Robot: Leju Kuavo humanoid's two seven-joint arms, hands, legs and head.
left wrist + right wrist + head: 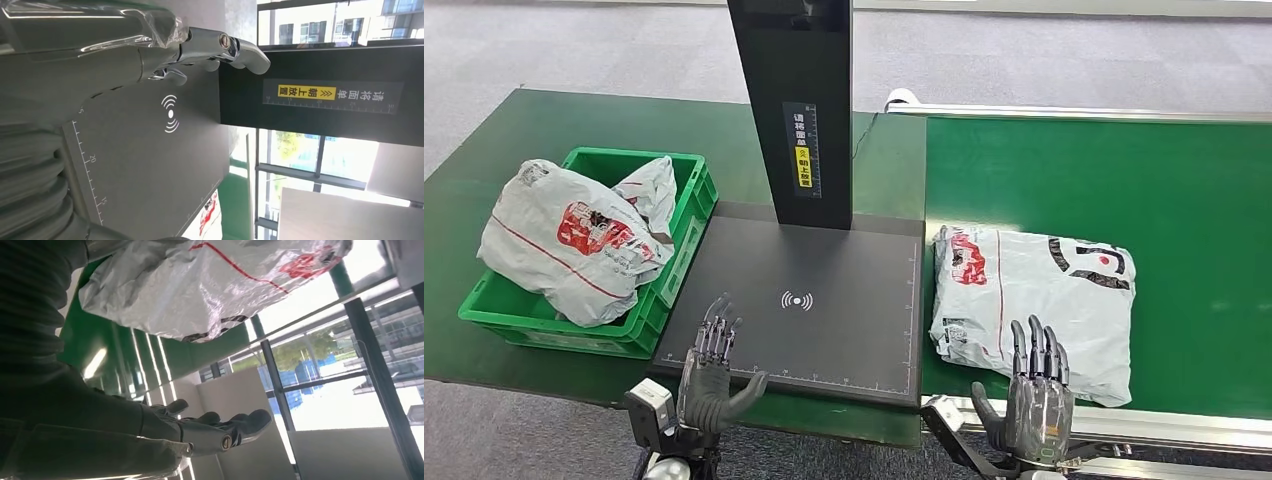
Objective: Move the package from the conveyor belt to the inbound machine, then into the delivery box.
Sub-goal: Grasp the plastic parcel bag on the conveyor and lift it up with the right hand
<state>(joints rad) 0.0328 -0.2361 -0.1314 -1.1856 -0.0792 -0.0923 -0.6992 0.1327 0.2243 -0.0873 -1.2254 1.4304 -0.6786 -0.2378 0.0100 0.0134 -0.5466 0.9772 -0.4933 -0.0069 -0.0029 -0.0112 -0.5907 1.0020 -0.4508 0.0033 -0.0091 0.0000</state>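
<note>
A yellow label [306, 92] reading 请将面单朝上放置 is carried on the black post [794, 100]; ruler numbers 20 and 15 are printed along the scanner plate [145, 170] edge.

You're looking at a package [1029, 300] in glossy, crinkly grey plastic film, lying on a smooth shiny green belt [1184, 200]. The scanner plate [824, 330] is looking matt dark, the crate [686, 215] shiny green plastic, and the hands [1036, 400] gleaming like polished metal.
</note>
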